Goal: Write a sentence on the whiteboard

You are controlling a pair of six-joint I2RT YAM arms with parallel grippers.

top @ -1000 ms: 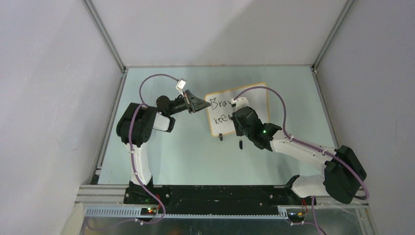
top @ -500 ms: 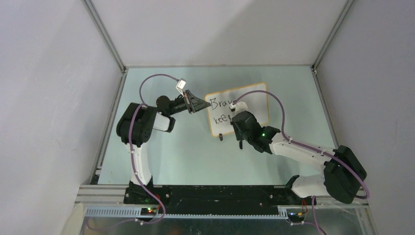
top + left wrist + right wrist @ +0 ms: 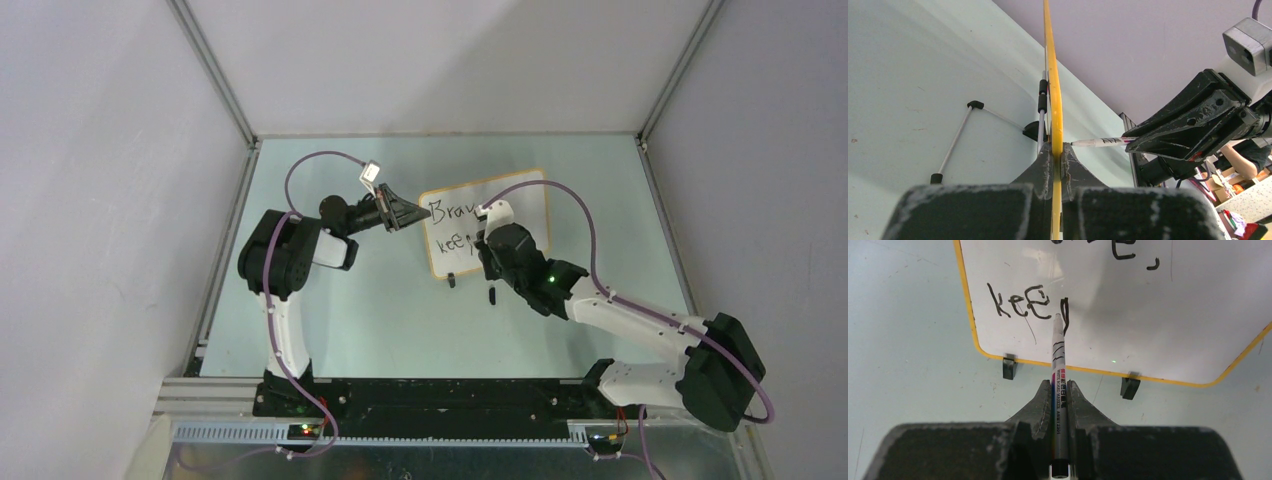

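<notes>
Right wrist view: right claw (image 3: 1060,390) clamped on one marker (image 3: 1057,347), barrel pointing straight ahead. Its tip is just off the whiteboard (image 3: 1158,315), beside a downstroke just right of "kee". Two lines of the sentence (image 3: 1020,302) show, the upper one cut off by the frame edge. Whiteboard directly ahead of this claw, standing on two black feet (image 3: 1008,367) on the table (image 3: 908,340). Left claw (image 3: 1053,152) pinched tight on the whiteboard's left yellow edge. One whiteboard, two claws.
</notes>
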